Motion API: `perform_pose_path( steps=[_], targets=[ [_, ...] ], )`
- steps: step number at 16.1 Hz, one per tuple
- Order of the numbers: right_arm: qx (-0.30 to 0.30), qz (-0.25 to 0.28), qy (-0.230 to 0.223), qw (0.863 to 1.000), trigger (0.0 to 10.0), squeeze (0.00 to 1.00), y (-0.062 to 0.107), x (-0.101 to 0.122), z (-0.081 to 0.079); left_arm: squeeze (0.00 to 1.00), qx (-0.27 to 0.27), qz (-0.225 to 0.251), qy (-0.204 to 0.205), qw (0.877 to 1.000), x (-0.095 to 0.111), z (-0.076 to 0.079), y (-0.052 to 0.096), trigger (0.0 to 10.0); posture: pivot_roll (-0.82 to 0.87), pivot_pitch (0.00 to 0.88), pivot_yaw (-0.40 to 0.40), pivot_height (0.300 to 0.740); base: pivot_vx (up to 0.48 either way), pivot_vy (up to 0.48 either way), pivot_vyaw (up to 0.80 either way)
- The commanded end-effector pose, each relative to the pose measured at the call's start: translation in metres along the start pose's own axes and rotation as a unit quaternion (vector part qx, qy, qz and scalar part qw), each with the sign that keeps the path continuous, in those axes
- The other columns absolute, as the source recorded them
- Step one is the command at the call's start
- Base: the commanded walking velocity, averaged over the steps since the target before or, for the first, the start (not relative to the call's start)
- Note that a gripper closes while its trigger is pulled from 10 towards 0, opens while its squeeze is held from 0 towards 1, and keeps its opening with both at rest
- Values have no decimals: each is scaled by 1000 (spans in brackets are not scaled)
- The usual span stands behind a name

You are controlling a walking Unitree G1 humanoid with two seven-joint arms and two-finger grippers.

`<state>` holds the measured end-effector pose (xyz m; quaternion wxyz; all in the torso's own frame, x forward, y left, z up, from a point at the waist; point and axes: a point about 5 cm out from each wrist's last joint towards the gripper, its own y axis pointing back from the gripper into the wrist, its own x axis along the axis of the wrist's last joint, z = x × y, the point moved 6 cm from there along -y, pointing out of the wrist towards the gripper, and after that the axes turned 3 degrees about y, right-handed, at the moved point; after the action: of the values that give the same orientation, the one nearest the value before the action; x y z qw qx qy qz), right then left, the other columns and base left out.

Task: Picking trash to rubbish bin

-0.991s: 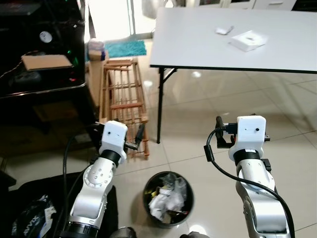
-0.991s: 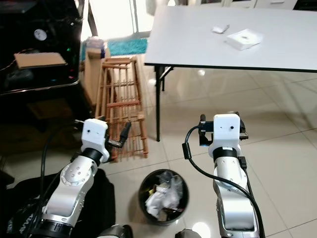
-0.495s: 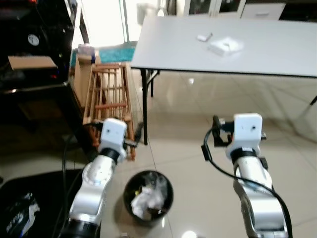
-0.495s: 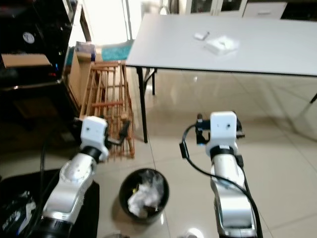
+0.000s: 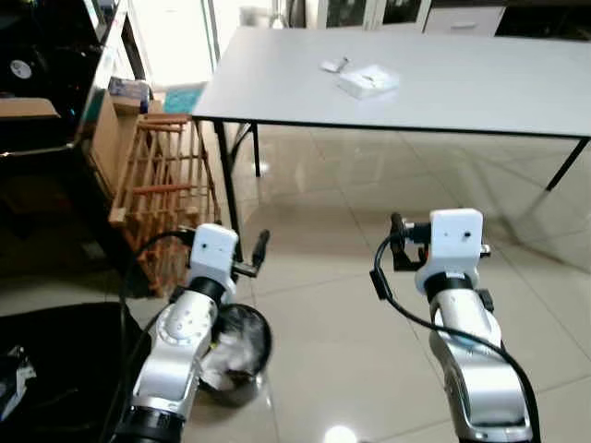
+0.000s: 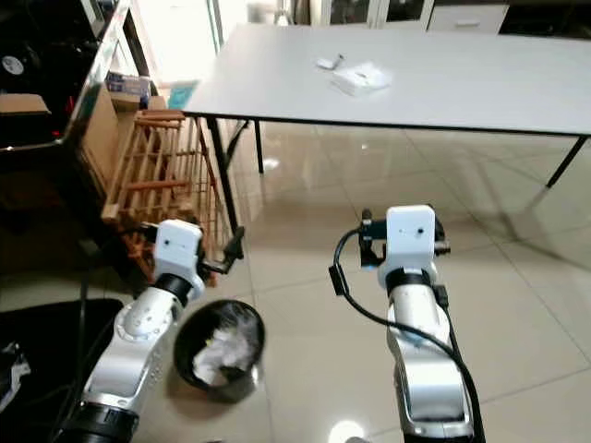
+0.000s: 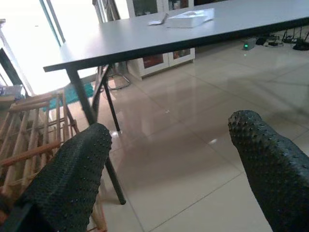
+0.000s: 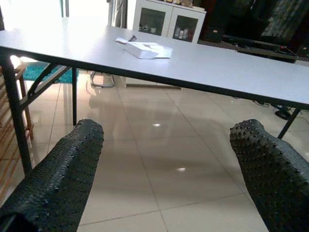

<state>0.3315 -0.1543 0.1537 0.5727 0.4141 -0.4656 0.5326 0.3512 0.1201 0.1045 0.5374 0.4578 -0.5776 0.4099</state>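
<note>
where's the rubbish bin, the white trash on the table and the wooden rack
rubbish bin (image 6: 189,343), right eye view, on its black rim at the left
white trash (image 5: 367,80), left eye view, middle of the flat white piece on the tabletop
wooden rack (image 6: 152,186), right eye view, on a middle crossbar

bin: part hidden by L arm | table: R end cut off

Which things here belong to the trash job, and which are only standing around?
For the job:
- bin, holding crumpled paper
- white box and small scrap on the table, possibly trash
- left hand and right hand, both open

Standing around:
- grey table
- wooden rack
- cardboard box
</note>
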Motion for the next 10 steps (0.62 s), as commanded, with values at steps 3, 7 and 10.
perform_pose_path(
  steps=[3, 7, 10],
  targets=[
    [-5, -2, 6, 1000, 10000, 0, 0, -1, 5, 0, -7, 1, 7, 1000, 1, 7, -4, 10000, -34, 81, 33, 740, 0, -460, 0],
    [-2, -2, 6, 1000, 10000, 0, 0, -1, 3, 0, -4, 8, 10, 1000, 3, 6, -4, 10000, -28, 75, 30, 740, 0, -71, 0],
    [2, 0, 5, 1000, 10000, 0, -2, 0, 1, 0, -23, 16, 13, 1000, 6, 11, -5, 10000, -28, 75, 30, 740, 285, 0, 0]
  ],
)
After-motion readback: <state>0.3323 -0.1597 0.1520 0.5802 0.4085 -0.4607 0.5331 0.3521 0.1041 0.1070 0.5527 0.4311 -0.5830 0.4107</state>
